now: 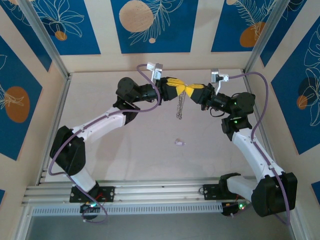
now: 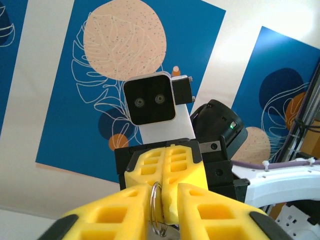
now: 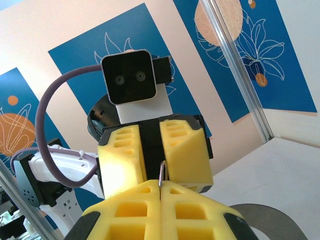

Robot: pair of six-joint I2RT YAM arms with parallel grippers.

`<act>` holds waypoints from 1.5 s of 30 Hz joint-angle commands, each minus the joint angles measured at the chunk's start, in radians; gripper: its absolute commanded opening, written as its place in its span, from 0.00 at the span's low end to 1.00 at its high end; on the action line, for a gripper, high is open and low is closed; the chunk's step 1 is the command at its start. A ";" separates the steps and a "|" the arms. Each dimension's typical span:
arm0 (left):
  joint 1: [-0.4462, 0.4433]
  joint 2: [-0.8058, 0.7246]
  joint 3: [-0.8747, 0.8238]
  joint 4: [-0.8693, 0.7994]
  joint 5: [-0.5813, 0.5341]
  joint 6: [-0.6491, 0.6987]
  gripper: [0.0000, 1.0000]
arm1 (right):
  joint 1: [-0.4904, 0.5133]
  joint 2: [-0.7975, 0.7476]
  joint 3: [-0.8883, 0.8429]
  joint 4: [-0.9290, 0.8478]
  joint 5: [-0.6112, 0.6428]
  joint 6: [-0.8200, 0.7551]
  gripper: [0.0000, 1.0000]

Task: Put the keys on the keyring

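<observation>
The two tools met tip to tip above the middle of the counter (image 1: 150, 165), well clear of its surface. The right tool (image 1: 191, 91) was pressed tight on the keyring (image 2: 157, 202), its yellow fingers seamed together with a thin arc of the loop sticking out past the tips. That arc reached into the left tool (image 1: 183, 90), whose fingers stood narrow on either side of it. In the left wrist view the metal lay close against one finger with a slit of space by the other, so I could not tell whether it was pinched or merely flanked. Below the meeting point a short chain dangled in the air from the keyring (its links too small and clustered to count from above). One key (image 1: 179, 142), pale with a lilac tint, lay alone on the counter, nearer the arm bases than the tools and well apart from both. By my count there were two tools, one keyring, one hanging chain and one loose key.
</observation>
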 commanded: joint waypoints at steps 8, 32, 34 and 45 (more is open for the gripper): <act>-0.011 -0.007 0.022 0.005 0.032 0.049 0.00 | -0.030 -0.042 0.000 -0.069 0.014 -0.045 0.20; 0.005 0.004 0.263 -0.563 0.249 0.392 0.00 | -0.125 -0.109 0.011 -0.217 -0.167 -0.121 0.43; 0.006 0.007 0.264 -0.565 0.251 0.389 0.00 | -0.117 -0.105 0.014 -0.213 -0.162 -0.122 0.42; 0.003 0.012 0.261 -0.551 0.248 0.374 0.00 | -0.074 -0.063 0.021 -0.171 -0.135 -0.113 0.38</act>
